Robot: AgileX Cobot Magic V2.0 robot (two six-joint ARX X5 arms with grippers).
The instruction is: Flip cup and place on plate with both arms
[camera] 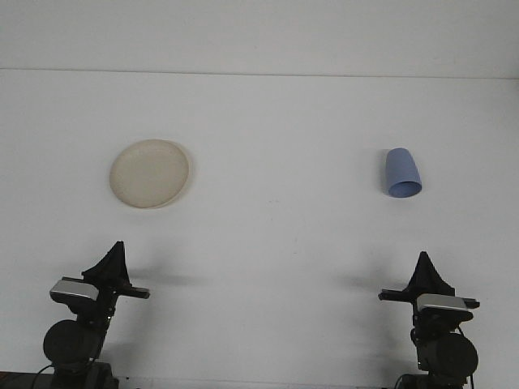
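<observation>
A round cream plate [150,173] lies flat on the white table, left of centre. Far to its right sits a blue cup [402,173], its narrow end pointing away and its wide end nearest me; whether it is tipped on its side or standing mouth-down I cannot tell. My left gripper [116,248] rests low at the front left, well short of the plate, its black fingers meeting in one point, shut on nothing. At the front right my right gripper [422,258] is likewise shut and holds nothing, a good way in front of the cup.
The white table [276,243] runs back to a far edge near the top of the view, with a pale wall behind it. Both arm bases stand at the front edge.
</observation>
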